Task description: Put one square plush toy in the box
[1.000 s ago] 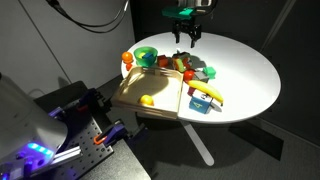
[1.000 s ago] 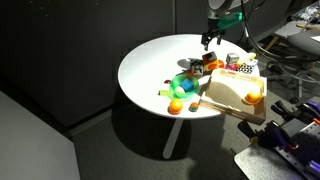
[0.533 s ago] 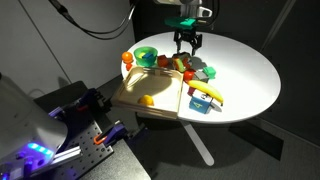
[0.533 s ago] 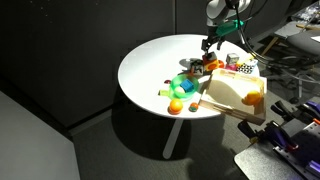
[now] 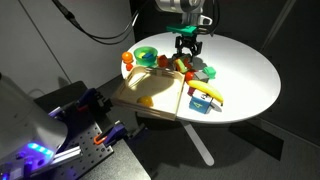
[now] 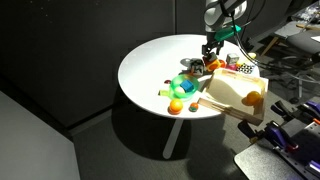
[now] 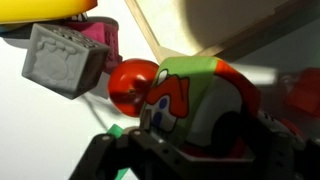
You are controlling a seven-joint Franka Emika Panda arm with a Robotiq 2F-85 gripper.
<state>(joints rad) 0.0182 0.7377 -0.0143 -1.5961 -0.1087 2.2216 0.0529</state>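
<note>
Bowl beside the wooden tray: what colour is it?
The bowl is green; an exterior view shows it best.

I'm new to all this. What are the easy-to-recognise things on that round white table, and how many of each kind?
Wooden box: 1
Green bowl: 1
Yellow banana: 1
Grey cube: 1
Total: 4
The small toys heaped beside the box are too blurred to sort and count reliably.
</note>
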